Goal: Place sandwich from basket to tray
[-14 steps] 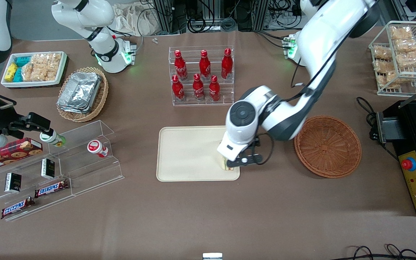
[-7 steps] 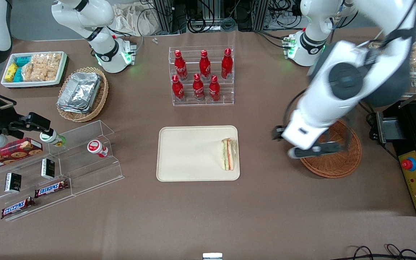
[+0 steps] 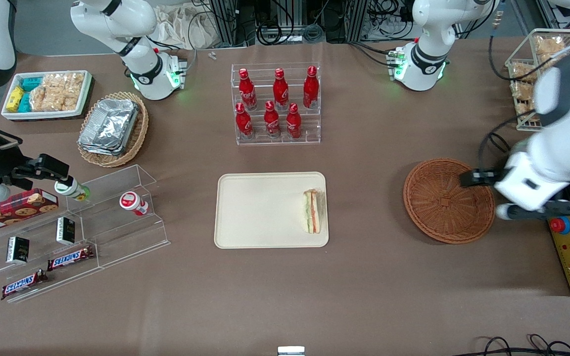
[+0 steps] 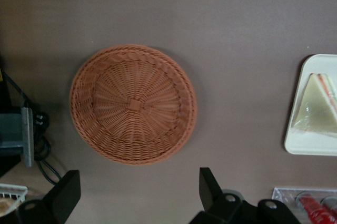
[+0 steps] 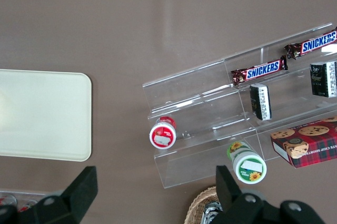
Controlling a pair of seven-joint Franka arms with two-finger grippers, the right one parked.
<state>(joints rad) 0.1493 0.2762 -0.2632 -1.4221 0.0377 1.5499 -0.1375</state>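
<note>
The sandwich lies on the cream tray, near the tray edge that faces the basket; the left wrist view also shows the sandwich on the tray. The reddish-brown wicker basket holds nothing, and the wrist view confirms the basket is bare inside. My left gripper hovers high beside the basket's rim, toward the working arm's end of the table. In the wrist view the gripper is open, its black fingers wide apart with nothing between them.
A black control box with a red button sits past the gripper, on the side away from the basket. A wire rack of snack bags stands farther from the camera. A rack of red bottles stands farther back than the tray. Acrylic shelves with snacks lie toward the parked arm's end.
The gripper let go of the sandwich on the tray, rose, and swung away over the basket to the working arm's end of the table. The sandwich stayed where it was set.
</note>
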